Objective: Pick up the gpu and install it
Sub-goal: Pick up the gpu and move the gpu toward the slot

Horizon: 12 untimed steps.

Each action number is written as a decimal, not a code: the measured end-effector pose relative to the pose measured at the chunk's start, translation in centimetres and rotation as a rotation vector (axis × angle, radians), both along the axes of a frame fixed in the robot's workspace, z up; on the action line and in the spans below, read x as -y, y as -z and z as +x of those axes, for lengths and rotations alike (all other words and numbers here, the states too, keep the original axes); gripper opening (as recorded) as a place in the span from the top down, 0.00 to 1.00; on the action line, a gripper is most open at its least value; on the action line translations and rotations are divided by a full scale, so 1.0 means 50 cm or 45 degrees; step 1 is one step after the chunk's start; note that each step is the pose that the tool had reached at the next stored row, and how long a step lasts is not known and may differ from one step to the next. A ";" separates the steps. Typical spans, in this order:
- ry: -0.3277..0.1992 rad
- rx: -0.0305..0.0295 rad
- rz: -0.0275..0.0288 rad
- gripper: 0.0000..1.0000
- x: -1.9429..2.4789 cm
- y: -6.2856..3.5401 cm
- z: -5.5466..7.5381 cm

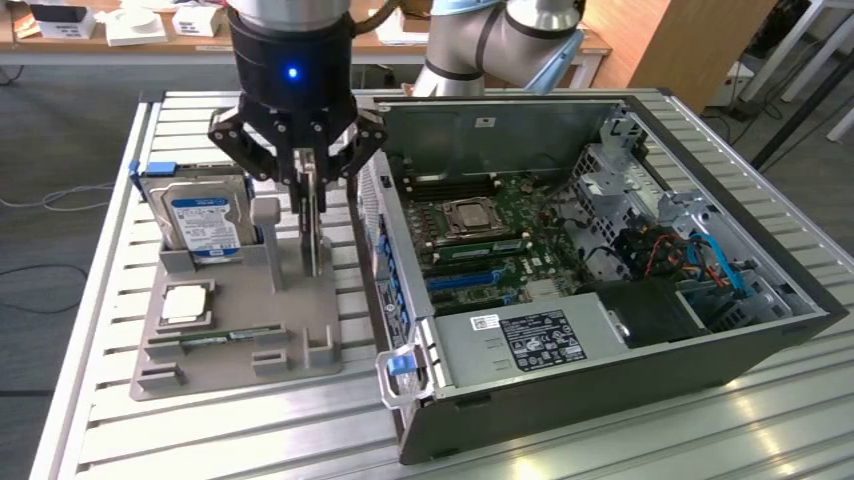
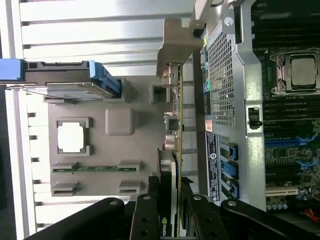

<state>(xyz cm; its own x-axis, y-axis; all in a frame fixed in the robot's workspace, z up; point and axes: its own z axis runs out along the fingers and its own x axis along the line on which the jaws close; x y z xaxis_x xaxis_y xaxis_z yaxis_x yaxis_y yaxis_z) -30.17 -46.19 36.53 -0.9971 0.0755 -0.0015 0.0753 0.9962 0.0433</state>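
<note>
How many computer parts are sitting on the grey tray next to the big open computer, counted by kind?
Silver hard drive with blue-white label: 1
Silver square processor chip: 1
Narrow green memory stick: 1
Thin black gpu card: 0, it is held in the gripper
Total on the grey plastic tray: 3

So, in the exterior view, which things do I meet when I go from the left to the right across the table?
Hard drive → gpu, upright between the fingers of the gripper → then, inside the open computer case: processor → blue cables.
</note>
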 end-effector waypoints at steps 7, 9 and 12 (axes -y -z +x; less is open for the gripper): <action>0.000 0.0000 0.0000 0.73 0.0001 -0.063 0.000; 0.000 0.0000 0.0000 0.73 0.0000 -0.082 0.000; 0.000 -0.0001 0.0000 0.73 0.0000 -0.109 0.000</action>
